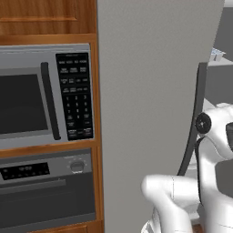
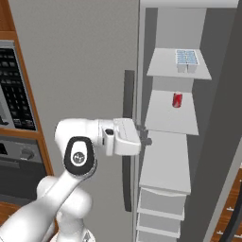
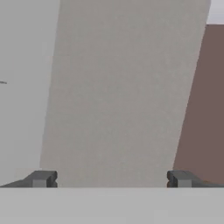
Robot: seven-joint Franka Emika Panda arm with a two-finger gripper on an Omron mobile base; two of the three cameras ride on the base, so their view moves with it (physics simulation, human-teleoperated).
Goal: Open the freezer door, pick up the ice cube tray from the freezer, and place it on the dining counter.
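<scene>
Freezer [image 2: 170, 156] stands with its plain grey door [image 2: 80, 71] partly open, and I read the opening step as not yet done. My gripper [image 2: 145, 140] sits just beside the dark curved handle [image 2: 128, 142] of the closed door next to the open freezer, fingers spread apart and holding nothing, likely because it is between handle and reach. Above the gripper and deeper in, on the top shelf [image 2: 163, 66], rests the ice cube tray [image 2: 187, 59], pale blue with square pockets. One shelf below the tray stands a small red can [image 2: 177, 99]. Shelves look smooth, matte, pale grey.
</scene>
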